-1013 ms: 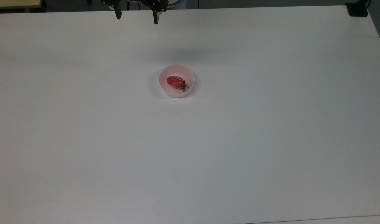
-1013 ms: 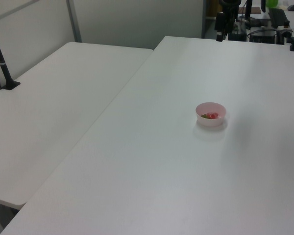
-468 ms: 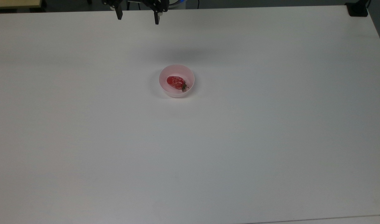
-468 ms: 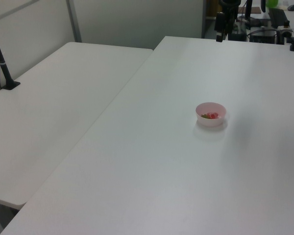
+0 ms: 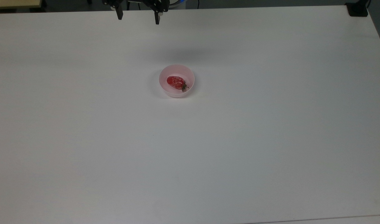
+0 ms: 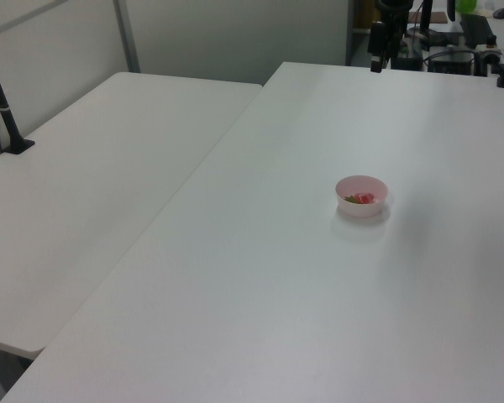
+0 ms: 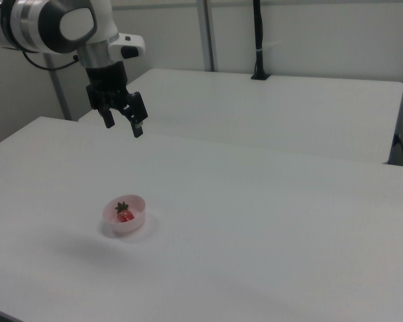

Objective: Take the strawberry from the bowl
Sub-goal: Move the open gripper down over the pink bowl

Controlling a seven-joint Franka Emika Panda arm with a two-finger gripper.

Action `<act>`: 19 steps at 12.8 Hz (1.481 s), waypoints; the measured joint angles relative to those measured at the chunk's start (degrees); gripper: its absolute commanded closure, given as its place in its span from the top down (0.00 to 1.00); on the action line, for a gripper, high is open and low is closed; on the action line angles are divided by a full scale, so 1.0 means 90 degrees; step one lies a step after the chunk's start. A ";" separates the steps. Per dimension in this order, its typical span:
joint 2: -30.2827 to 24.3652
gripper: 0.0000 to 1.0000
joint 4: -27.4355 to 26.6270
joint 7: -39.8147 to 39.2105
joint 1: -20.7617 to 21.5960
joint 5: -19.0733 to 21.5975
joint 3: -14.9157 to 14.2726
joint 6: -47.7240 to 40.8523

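Top view: the strawberry (image 5: 175, 82) lies on its side in the pink bowl (image 5: 177, 93) mid-desk (image 5: 271, 140), while the hand (image 5: 137, 19), fingers spread, hangs well apart. Light, glossy and likely slippery, the fruit seems best pinched gently across its red middle.

Strawberry (image 6: 364, 199) mostly hidden behind bowl (image 6: 361, 195) wall, left view.

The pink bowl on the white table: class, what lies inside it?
Inside the pink bowl lies one red strawberry, its green leafy end toward the top view's right. The bowl floor beneath the fruit is covered.
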 measured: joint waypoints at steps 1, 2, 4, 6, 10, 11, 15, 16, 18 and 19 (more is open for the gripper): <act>0.0001 1.00 -0.0004 -0.0148 0.0001 0.0000 0.0001 -0.0008; 0.0004 1.00 -0.0015 -0.0485 0.0002 0.0000 0.0002 -0.0027; 0.0045 1.00 -0.0096 -0.1508 0.0003 0.0000 0.0002 -0.0254; 0.0117 1.00 -0.0298 -0.1826 0.0004 -0.0059 0.0021 -0.0298; 0.0398 1.00 -0.1259 -0.1856 0.0035 -0.0138 0.0188 0.0802; 0.0494 1.00 -0.1519 -0.1856 0.0059 -0.0140 0.0189 0.1280; 0.1090 1.00 -0.1758 -0.2183 0.0360 -0.0160 0.0303 0.1990; 0.1251 0.99 -0.1761 -0.2421 0.0392 -0.0163 0.0398 0.2031; 0.1466 0.99 -0.1760 -0.2730 0.0411 -0.0265 0.0470 0.2118; 0.1605 0.99 -0.1755 -0.2899 0.0411 -0.0361 0.0510 0.2192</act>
